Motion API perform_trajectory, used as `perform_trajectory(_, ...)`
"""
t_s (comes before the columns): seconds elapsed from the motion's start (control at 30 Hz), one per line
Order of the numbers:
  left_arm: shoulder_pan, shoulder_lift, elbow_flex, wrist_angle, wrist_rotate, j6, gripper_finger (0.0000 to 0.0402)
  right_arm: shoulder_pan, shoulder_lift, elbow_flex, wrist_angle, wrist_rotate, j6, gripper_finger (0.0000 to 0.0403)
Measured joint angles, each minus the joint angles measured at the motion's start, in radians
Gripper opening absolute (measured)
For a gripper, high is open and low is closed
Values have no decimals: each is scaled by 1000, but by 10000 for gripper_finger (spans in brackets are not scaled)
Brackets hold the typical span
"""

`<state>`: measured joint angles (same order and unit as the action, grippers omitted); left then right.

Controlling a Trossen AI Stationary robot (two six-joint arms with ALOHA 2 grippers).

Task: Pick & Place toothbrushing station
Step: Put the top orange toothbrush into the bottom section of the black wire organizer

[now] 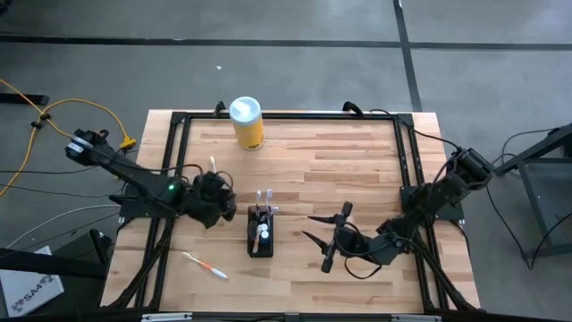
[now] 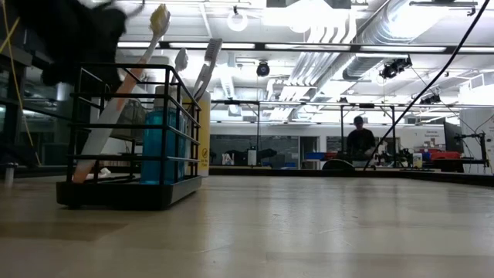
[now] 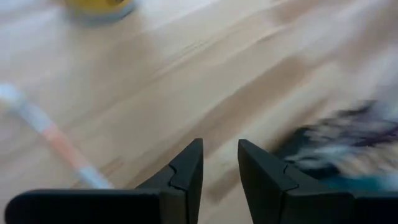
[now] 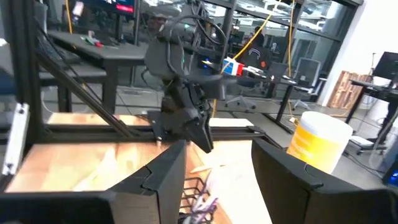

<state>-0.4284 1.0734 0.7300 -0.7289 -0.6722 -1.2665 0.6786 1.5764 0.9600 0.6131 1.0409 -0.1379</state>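
The toothbrushing station [image 1: 261, 234] is a small black wire-frame holder standing on its base at the middle of the table. Toothbrushes and a blue tube stand in it, as the low view [image 2: 131, 147] shows. My left gripper [image 1: 228, 202] hangs just left of the holder, its fingers [image 3: 221, 163] a narrow gap apart with only bare wood between them. The holder shows blurred beside it in the left wrist view [image 3: 348, 149]. My right gripper [image 1: 311, 228] is open and empty to the holder's right, pointing toward it [image 4: 217, 158].
A yellow canister with a white lid [image 1: 246, 122] stands at the far edge. One loose toothbrush [image 1: 206, 266] lies near the front left, and another [image 1: 214, 165] lies behind my left gripper. A black frame [image 1: 179, 121] borders the table. A person [image 2: 360, 140] sits far behind.
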Motion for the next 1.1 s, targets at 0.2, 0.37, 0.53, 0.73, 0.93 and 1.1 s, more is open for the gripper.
perform_trajectory(0.2,142,79,0,-144,59,-187,97,-9,0,0,-66,5,18,174)
perform_trajectory(0.37,241,141,0,-143,66,-277,97,-10,0,0,-86,4,18,174)
perform_trajectory(0.53,309,215,0,-143,107,-350,97,-9,0,0,-96,3,11,174)
perform_trajectory(0.73,357,320,0,-144,167,-425,97,-9,0,0,-147,3,15,174)
perform_trajectory(0.93,369,401,0,-154,183,-482,97,-9,0,0,-188,-6,40,174)
perform_trajectory(1.1,378,411,0,-180,166,-519,97,-9,0,0,-192,-59,41,174)
